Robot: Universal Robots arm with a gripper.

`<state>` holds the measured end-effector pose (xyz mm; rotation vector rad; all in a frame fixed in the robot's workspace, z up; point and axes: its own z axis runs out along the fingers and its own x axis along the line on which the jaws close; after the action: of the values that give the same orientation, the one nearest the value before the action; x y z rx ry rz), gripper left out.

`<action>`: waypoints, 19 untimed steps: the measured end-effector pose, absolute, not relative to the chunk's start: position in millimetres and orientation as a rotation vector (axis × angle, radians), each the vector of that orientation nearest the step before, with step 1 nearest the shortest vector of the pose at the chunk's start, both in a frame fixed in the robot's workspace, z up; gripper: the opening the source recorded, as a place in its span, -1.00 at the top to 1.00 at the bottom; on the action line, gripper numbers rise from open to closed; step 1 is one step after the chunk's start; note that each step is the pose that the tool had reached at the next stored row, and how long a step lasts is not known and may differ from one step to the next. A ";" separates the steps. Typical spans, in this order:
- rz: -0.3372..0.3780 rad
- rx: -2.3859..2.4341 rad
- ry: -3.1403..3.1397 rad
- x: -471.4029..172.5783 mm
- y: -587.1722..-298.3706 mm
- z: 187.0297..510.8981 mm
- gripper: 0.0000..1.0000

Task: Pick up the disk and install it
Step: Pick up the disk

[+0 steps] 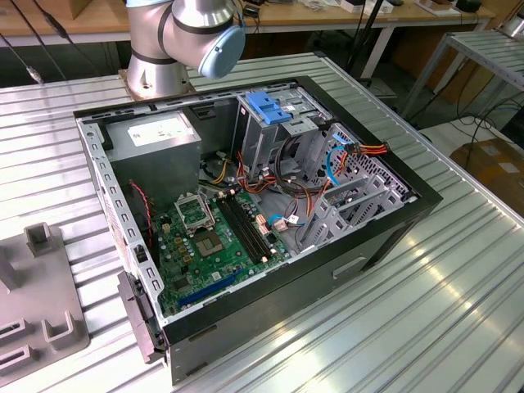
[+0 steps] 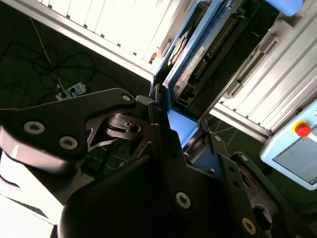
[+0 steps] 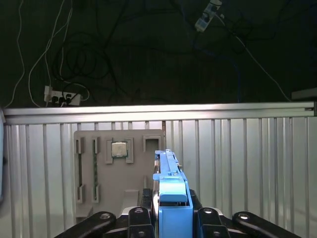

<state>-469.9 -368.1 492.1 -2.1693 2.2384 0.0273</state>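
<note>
In both wrist views my gripper [image 3: 171, 215] is shut on the disk [image 3: 170, 183], a grey-metal drive in a bright blue carrier, held edge-on between the black fingers [image 3: 138, 218]. In the second wrist view the disk [image 2: 198, 54] shows its connector edge and blue side rail beyond the gripper [image 2: 173, 131]. It hangs above the ribbed metal table [image 3: 247, 163]. In the exterior view the open computer case [image 1: 246, 213] lies on its side, with a grey drive cage [image 1: 274, 135] at its far end. The arm's base [image 1: 172, 41] stands behind the case.
A larger blue bracket [image 1: 270, 106] tops the drive cage. Cables [image 1: 286, 176] cross the case next to the motherboard [image 1: 213, 237]. A grey fixture plate [image 1: 37, 303] lies at the exterior view's left; it [image 3: 119, 168] carries a chip [image 3: 119, 148]. A pendant with a red button [image 2: 302, 130] hangs beyond the table.
</note>
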 end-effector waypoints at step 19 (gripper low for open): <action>0.029 -2.169 2.238 -445.7 -368.1 501.4 0.26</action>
<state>-445.7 -368.1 501.4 -2.1690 2.2381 0.0289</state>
